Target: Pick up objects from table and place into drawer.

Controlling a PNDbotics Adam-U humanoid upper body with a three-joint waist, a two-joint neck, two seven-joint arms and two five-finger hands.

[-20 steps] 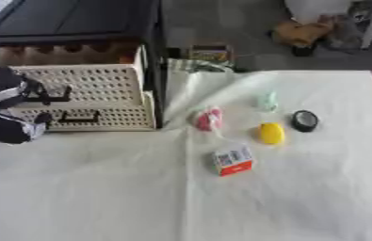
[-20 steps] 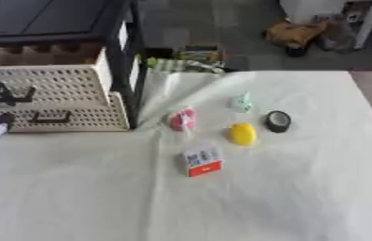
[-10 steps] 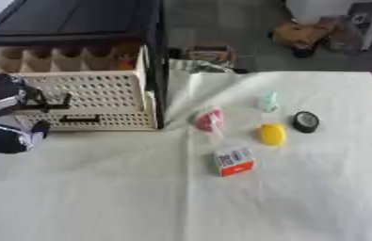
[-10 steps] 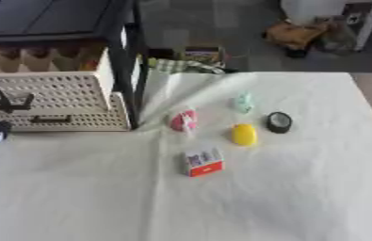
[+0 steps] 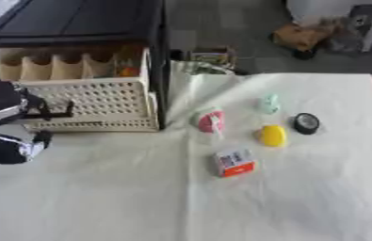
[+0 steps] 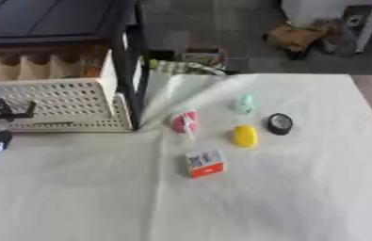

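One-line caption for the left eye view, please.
Left hand at the front of the pulled-out drawer; pink object, yellow object, black disc and small box wait on the table.

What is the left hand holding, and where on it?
The left hand is at the front of the cream drawer, by its dark handle; the fingers are closed on that handle.

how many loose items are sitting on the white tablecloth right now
5: a pink item nearest the drawer, a pale green item behind a yellow one, a black round one farthest right, a red-and-white box nearest the camera. None looks hidden.
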